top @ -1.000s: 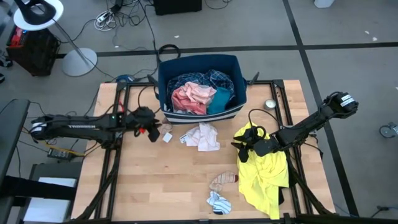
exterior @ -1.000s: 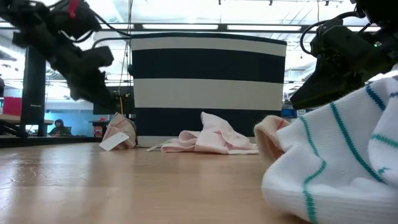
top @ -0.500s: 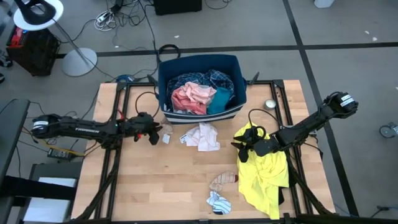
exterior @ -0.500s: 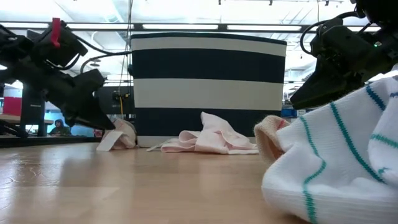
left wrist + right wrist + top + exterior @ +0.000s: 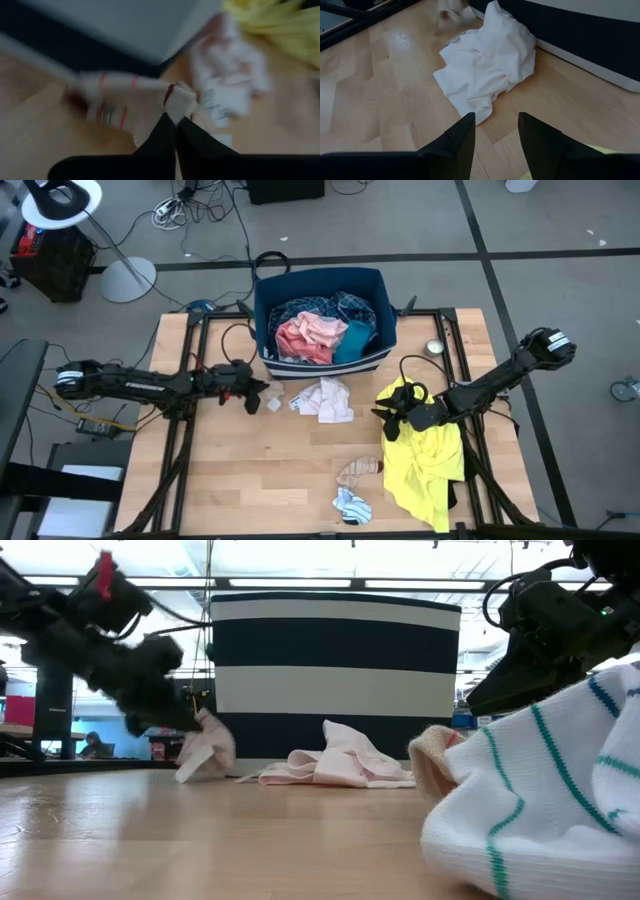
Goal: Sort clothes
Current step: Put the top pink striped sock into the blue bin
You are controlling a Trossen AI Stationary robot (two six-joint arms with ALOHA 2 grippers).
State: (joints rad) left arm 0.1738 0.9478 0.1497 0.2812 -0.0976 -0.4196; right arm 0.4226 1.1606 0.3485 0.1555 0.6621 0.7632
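My left gripper (image 5: 258, 392) is shut on a small white piece with red stripes (image 5: 120, 95), just left of the navy bin's (image 5: 320, 360) near wall. A pale pink-white garment (image 5: 325, 398) lies crumpled on the table in front of the bin. A yellow shirt (image 5: 425, 455) is spread at the right, running to the near edge. My right gripper (image 5: 388, 420) stands open at the shirt's left edge, facing the pale garment (image 5: 490, 65), with nothing between its fingers. My left gripper pinches one end of the small striped piece (image 5: 176, 100) between its two fingertips. The fingers come from the table's left, slanting down. The piece hangs slack below them (image 5: 208, 752), and its lower end (image 5: 190, 775) rests on the table.
The bin holds pink (image 5: 310, 335), plaid and teal clothes. A white sock with teal stripes (image 5: 352, 505) and a pinkish piece (image 5: 358, 470) lie near the front edge. A small round metal thing (image 5: 434, 347) sits at the far right. Bare wood lies at the near left.
My left gripper has come down and a little toward the table's right, to the small striped piece, and taken hold of it. The piece's held end has risen off the table while its lower end stays down.
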